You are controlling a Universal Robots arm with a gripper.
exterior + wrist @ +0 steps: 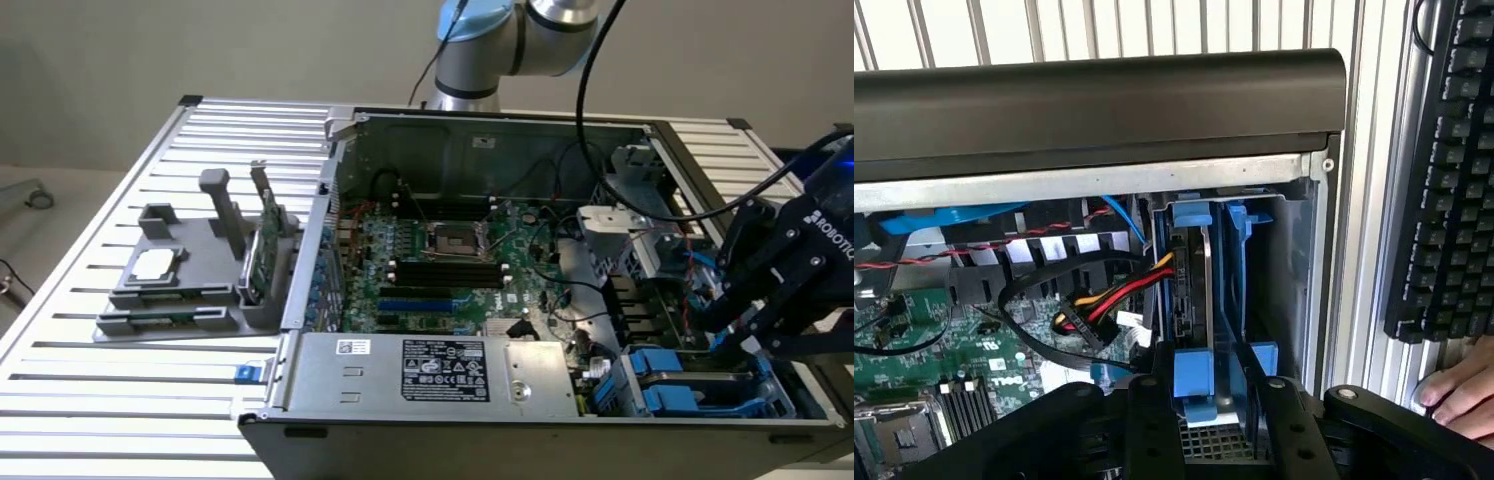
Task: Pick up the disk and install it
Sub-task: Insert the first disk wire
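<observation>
The gripper (1194,410) is partly open, its jaws around the disk (1192,300), which stands on edge in its blue slot in the computer (400,375); best keep it straight and go slowly.

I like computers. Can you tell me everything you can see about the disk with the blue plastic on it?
The disk stands on edge in the drive bay at the corner of the open computer case. It shows a thin, dark metal-looking edge, framed by blue plastic rails with a blue tab at each end. The gripper is right over it, its black fingers on either side of the near blue tab. Red, yellow and black cables lie beside it.
</observation>
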